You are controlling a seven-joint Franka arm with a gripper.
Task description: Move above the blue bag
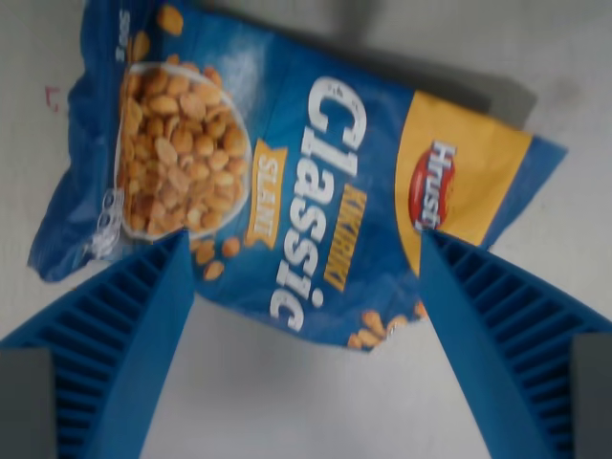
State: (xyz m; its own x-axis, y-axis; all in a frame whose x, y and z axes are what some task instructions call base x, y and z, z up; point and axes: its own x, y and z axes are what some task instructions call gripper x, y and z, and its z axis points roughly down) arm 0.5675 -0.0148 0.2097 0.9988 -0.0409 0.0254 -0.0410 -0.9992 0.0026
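The blue bag [296, 182] of peanuts lies flat on the pale table [296, 402], reading "Classic", "SLANI" and a partly hidden "Hrust…" logo. The gripper [301, 251] hangs right above it, blue ribbed fingers [143, 316] spread wide, holding nothing.

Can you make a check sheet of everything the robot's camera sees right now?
Surface: pale table, a tiny red mark at the wrist view's left.
Job's things: blue bag of peanuts, lying flat, crinkled, printed "Classic".
Clutter: nothing seen.
Grippers: tool open, blue ribbed fingers apart, tips over the bag's lower edge, not gripping it.
Cables: nothing seen.
Surroundings: bag's shadow on the table behind it; nothing else seen.
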